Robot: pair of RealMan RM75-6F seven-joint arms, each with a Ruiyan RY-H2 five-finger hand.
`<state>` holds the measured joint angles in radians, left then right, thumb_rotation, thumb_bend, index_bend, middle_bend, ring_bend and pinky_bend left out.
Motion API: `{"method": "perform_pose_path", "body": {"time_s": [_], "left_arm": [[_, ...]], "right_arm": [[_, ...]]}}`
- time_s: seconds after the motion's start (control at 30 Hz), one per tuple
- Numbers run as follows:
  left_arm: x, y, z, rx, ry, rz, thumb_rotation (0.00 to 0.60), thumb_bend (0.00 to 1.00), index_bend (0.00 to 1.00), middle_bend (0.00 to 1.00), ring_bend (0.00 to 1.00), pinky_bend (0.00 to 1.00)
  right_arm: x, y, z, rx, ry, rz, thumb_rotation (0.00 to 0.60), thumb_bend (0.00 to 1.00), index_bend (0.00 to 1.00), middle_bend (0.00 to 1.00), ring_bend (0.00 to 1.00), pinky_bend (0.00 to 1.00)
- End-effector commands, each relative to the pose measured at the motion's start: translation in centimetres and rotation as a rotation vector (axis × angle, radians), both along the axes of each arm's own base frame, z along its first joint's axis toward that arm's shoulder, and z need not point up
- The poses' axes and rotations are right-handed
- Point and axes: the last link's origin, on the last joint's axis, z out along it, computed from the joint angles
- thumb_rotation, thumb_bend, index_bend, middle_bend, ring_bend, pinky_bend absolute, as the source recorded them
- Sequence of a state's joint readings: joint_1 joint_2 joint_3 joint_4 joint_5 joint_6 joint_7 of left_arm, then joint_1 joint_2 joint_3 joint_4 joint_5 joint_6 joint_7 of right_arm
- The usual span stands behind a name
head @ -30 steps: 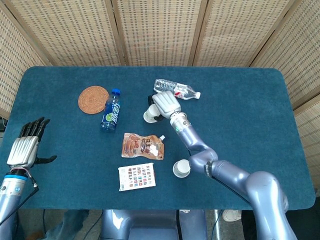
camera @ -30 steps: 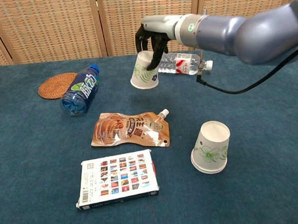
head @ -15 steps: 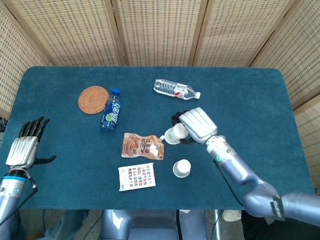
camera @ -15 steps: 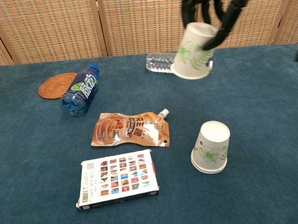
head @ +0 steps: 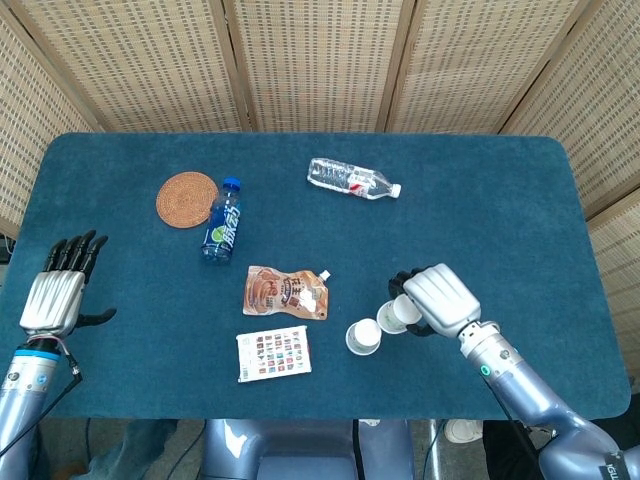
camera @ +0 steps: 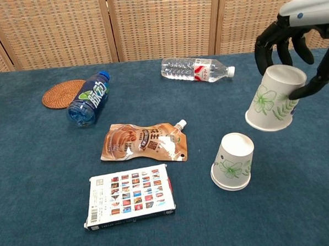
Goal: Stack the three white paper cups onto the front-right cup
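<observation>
The right hand [camera: 293,44] grips one cup [camera: 273,98], tilted, in the air to the right of the front-right cup [camera: 233,161], nothing stacked yet; the left hand [head: 55,292] is open.

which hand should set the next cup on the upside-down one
Right. The right hand already holds a white paper cup in the air to the right of the upside-down white cup; the left hand is empty, far away.

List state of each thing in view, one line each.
held cup: gripped by right hand, airborne, tilted, mouth down
table cup: upside down on table, free
blue bottle: lying down, capped
clear bottle: lying down, capped
pouch: flat, capped
card box: flat
coaster: flat, bare
left hand: open, idle
</observation>
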<state>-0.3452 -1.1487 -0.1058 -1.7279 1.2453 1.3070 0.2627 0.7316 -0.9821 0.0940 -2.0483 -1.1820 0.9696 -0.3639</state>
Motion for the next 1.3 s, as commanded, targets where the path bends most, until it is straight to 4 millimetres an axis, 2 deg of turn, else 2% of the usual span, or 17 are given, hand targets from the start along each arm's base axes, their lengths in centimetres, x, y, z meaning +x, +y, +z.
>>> {"method": "perform_pose_path", "body": {"time_s": [0.03, 0.47, 1.03, 1.3], "left_arm": [[0.1, 0.0, 0.0, 0.011, 0.000, -0.013, 0.600, 0.00, 0.00, 0.00, 0.00, 0.00], [0.4, -0.1, -0.3, 0.017, 0.017, -0.020, 0.600, 0.00, 0.00, 0.00, 0.00, 0.00], [0.3, -0.1, -0.5, -0.007, 0.011, -0.012, 0.600, 0.00, 0.00, 0.00, 0.00, 0.00], [0.3, -0.2, -0.4, -0.008, 0.004, -0.011, 0.600, 0.00, 0.00, 0.00, 0.00, 0.00]], "right_arm": [[-0.3, 0.2, -0.7, 0.025, 0.001, -0.009, 0.600, 0.53, 0.55, 0.54, 0.52, 0.62], [1.0, 0.9, -2.6, 0.078, 0.005, 0.032, 0.600, 0.53, 0.55, 0.54, 0.52, 0.62], [2.7, 0.7, -4.7, 0.080, -0.004, 0.077, 0.600, 0.53, 0.55, 0.54, 0.52, 0.62], [2.6, 0.7, -5.4, 0.084, 0.040, 0.086, 0.600, 0.53, 0.54, 0.53, 0.51, 0.61]]}}
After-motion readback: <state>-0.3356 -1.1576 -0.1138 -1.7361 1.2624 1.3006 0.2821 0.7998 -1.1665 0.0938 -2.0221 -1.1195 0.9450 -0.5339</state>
